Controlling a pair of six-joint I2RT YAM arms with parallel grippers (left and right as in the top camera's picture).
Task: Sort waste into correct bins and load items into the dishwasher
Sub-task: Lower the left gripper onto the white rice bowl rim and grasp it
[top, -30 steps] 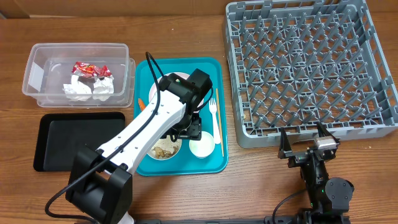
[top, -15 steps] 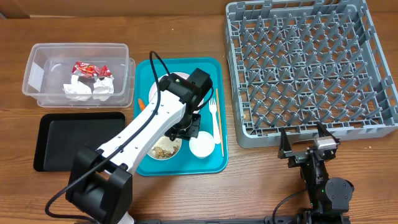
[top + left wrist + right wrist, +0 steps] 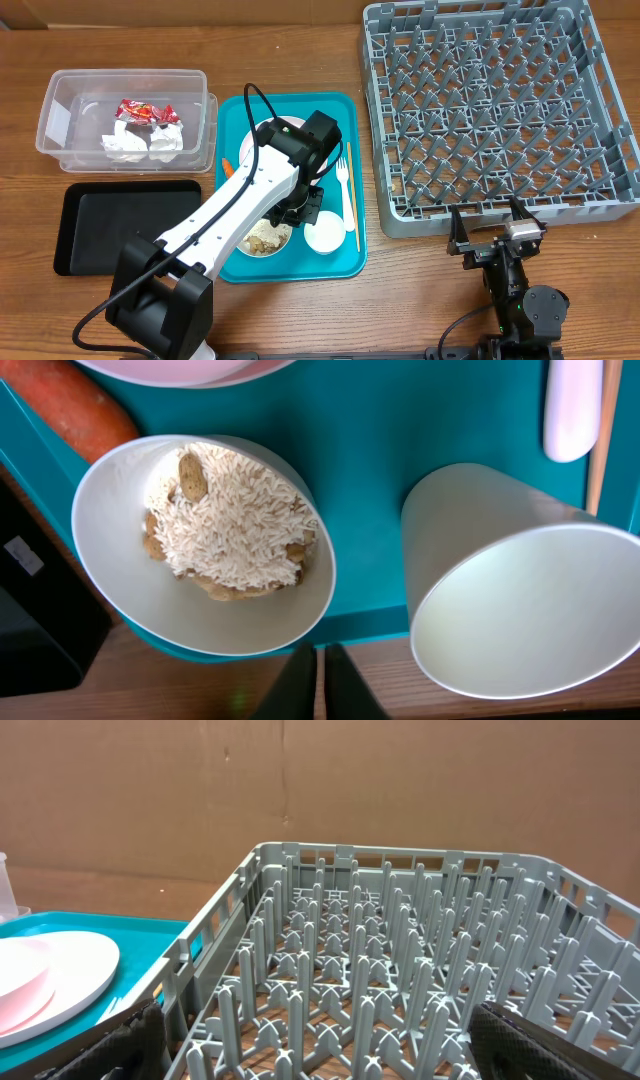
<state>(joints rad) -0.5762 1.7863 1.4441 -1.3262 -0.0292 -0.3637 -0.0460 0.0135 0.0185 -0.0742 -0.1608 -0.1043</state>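
Grey dish rack [image 3: 380, 960] beside teal tray [image 3: 140, 945] holding pink plate [image 3: 50, 970].

— Where's the flat teal plastic serving tray [image 3: 340, 105]?
— Mid-table. Behind-left of it is the clear rectangular plastic tub [image 3: 60, 85], front-left the shallow black rectangular tray [image 3: 110, 225], and right the square grey plastic dish rack [image 3: 500, 110].
— What's on it?
— The small white bowl of rice [image 3: 200, 540], with the small white cup [image 3: 510, 600] just to its right.

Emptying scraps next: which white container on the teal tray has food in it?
The bowl next to the carrot: it is filled with rice. The cup beside it is empty.
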